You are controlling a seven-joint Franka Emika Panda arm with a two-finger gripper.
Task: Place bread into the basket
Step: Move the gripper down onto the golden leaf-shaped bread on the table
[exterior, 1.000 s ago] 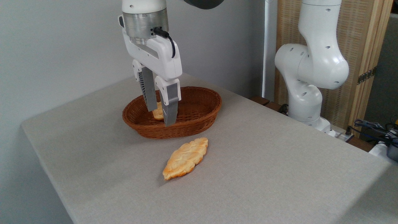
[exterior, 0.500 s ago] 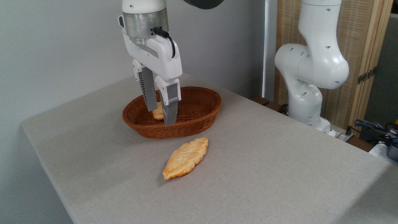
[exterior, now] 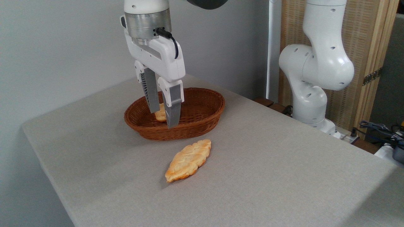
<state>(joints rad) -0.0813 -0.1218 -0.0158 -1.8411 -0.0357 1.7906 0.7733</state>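
we see the tool (exterior: 163, 119) hanging high in front of the basket (exterior: 202, 121), its fingers spread apart and empty, a small bread piece (exterior: 160, 114) inside the basket. the bread (exterior: 188, 160) lies on the surface (exterior: 268, 176) at the basket's 6 o'clock, just apart.

A single fixed camera looks from above table height, tilted down, across one corner of the grey table (exterior: 268, 176). It stands off the table's near side and faces the far pale wall (exterior: 63, 47) at 12 o'clock. The view is mid-range: the basket (exterior: 195, 126) sits just above centre, the gripper (exterior: 163, 118) hangs toward 11 o'clock, and the arm's white base (exterior: 311, 107) stands at 2 o'clock by a wooden screen (exterior: 369, 63). The table's near corner runs out of frame at 6 o'clock. Cables (exterior: 378, 127) show at 3 o'clock.
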